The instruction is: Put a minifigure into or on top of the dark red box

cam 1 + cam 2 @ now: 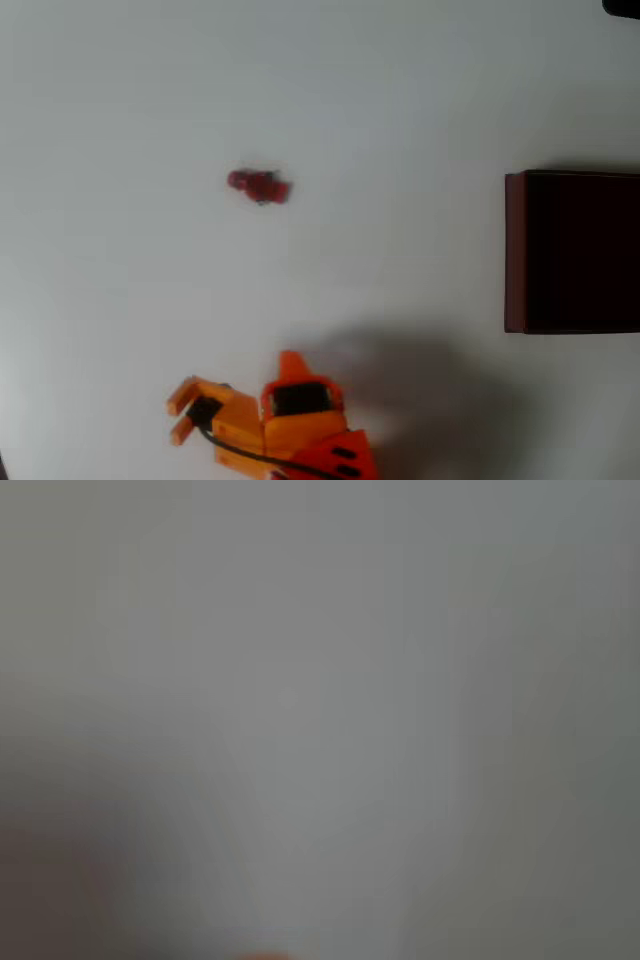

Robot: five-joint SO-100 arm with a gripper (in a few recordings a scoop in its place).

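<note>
My overhead view is softly lit and slightly blurred; the orange arm (290, 425) throws a diffuse shadow to its right. My wrist view is blurred grey.

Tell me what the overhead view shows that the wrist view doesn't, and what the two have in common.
The overhead view alone gives the things: the minifigure lying on the table, the dark red box at the right edge, apart from it, and the orange claw near the bottom edge, holding nothing. The wrist view alone adds little: a blur of grey with a dim reddish smudge in its lower left corner, too soft to identify. Both share the pale, plain table surface.
</note>
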